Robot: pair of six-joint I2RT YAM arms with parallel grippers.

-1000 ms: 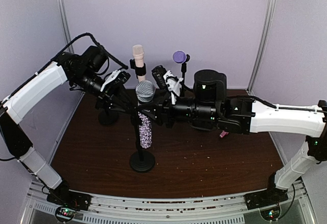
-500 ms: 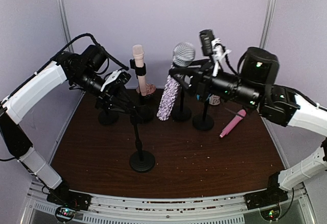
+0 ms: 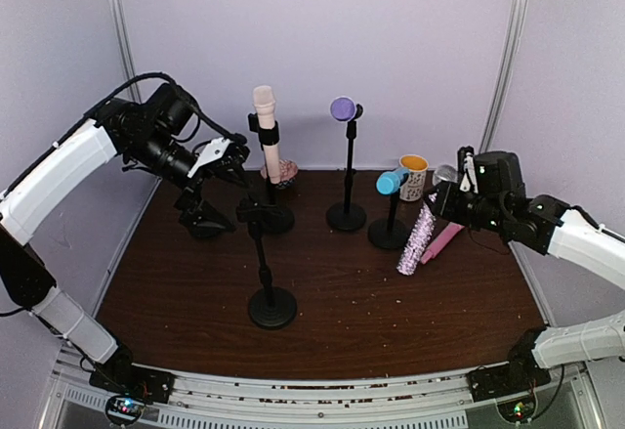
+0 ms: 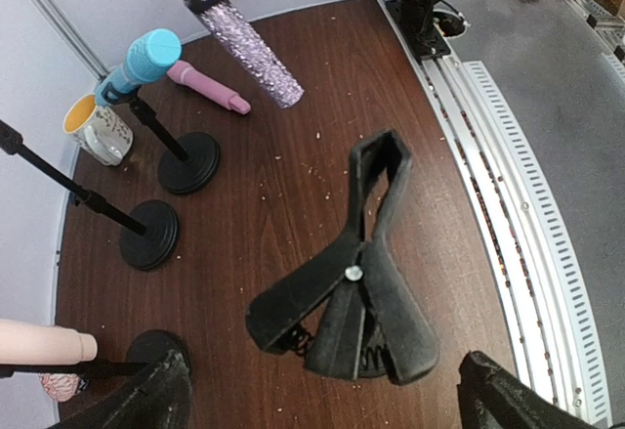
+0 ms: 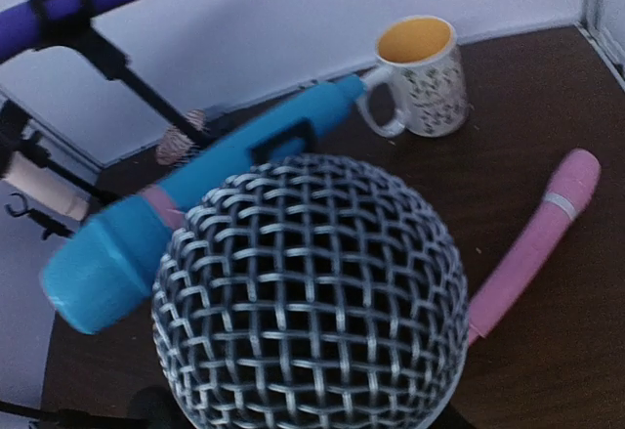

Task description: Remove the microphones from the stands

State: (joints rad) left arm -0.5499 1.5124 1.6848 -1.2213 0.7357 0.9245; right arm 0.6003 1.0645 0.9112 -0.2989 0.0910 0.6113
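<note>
One microphone (image 3: 418, 238) gripped by right end effector (image 3: 444, 194), left end effector (image 3: 232, 160) spread wide near stand clip (image 4: 342, 292)

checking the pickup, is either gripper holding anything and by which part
The right gripper holds the glitter microphone at the top of its handle, just below the mesh head. The left gripper is open, holding nothing.

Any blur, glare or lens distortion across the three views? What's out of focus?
Right wrist: the mesh head of the glitter microphone fills the frame, sharp; blue microphone, mug and pink microphone behind it are soft. Left wrist: strong wide-angle bend, the rail curves; the stand clip is crisp. Top external: even light, no glare, everything in focus.
</note>
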